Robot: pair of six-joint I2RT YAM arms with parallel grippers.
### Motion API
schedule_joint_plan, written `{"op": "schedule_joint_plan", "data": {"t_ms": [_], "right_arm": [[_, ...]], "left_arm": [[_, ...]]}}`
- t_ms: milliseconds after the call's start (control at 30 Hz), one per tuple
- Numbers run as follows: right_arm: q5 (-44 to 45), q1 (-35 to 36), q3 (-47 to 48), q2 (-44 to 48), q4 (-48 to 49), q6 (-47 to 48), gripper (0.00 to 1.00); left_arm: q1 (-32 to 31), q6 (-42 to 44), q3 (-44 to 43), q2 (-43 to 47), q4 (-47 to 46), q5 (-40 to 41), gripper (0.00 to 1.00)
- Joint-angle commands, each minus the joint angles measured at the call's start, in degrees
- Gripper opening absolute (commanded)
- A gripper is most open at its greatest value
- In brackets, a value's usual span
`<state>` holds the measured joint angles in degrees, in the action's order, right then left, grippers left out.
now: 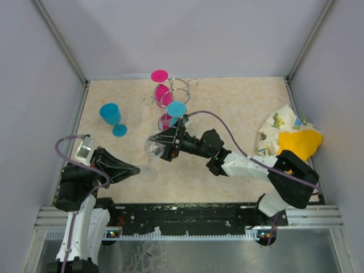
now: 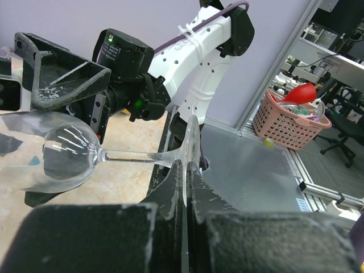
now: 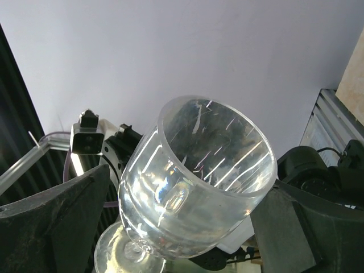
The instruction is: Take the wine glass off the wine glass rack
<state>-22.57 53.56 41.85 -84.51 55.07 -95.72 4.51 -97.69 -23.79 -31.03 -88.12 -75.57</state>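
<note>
A clear wine glass (image 1: 153, 151) hangs tilted over the table, in front of the wine glass rack (image 1: 181, 90) and apart from it. My left gripper (image 1: 137, 169) is shut on the rim of the glass's round foot (image 2: 192, 136); the stem runs left to the bowl (image 2: 65, 156). My right gripper (image 1: 154, 146) is open, with one finger on each side of the bowl (image 3: 216, 142). In the right wrist view the dark fingers (image 3: 57, 222) flank the bowl, with a gap on the left side. The rack carries pink glasses (image 1: 162, 92) and a blue glass (image 1: 176, 108).
A blue glass (image 1: 112, 118) stands on the table at the left. A patterned cloth (image 1: 278, 128) with a yellow thing (image 1: 300, 143) on it lies at the right edge. Grey walls close in the table on three sides.
</note>
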Motion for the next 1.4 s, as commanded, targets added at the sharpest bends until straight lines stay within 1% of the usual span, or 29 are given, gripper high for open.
{"op": "schedule_joint_plan", "data": {"t_ms": [0, 100, 133, 267, 633, 700, 867, 933, 1100, 1367], "right_arm": [[0.91, 1.06, 3.92, -0.74, 4.72, -0.06, 0.98], [1.24, 1.35, 4.46, -0.57, 3.44, 0.35, 0.94], [1.37, 1.37, 4.43, -0.57, 3.31, 0.36, 0.91], [1.87, 1.55, 3.84, -0.59, 4.32, -0.42, 0.83], [1.74, 1.57, 4.16, -0.74, 5.89, -1.13, 0.76], [1.73, 1.56, 4.50, -0.74, 6.35, -1.02, 0.73], [0.94, 1.59, 5.68, -0.74, 7.20, -0.51, 0.70], [0.54, 1.55, 6.44, -0.63, 7.00, -0.17, 0.70], [-0.47, 1.53, 8.24, -0.23, 5.87, 1.21, 0.68], [-0.99, 1.07, 9.30, 1.62, 3.48, 3.52, 0.62]], "left_arm": [[-0.70, 0.37, -0.71, 1.04, -14.28, 1.00, 0.00], [-0.90, 0.50, -0.66, 1.14, -14.28, 0.95, 0.00], [-0.92, 0.55, -0.72, 1.14, -14.28, 0.91, 0.00], [-0.98, 0.81, -0.68, 1.32, -14.28, 0.76, 0.00], [-1.08, 4.98, -0.26, 1.69, -11.28, -0.54, 0.00], [-1.09, 6.81, 0.18, 2.43, -8.84, -0.56, 0.00], [-1.07, 11.31, 1.41, 4.49, -2.85, -0.50, 0.02], [-1.02, 12.72, 1.55, 5.36, -0.40, -0.56, 0.04], [-1.16, 16.38, 2.16, 7.51, 5.61, -0.74, 0.04], [-1.53, 24.74, 2.18, 10.98, 18.60, -0.98, 0.04]]}}
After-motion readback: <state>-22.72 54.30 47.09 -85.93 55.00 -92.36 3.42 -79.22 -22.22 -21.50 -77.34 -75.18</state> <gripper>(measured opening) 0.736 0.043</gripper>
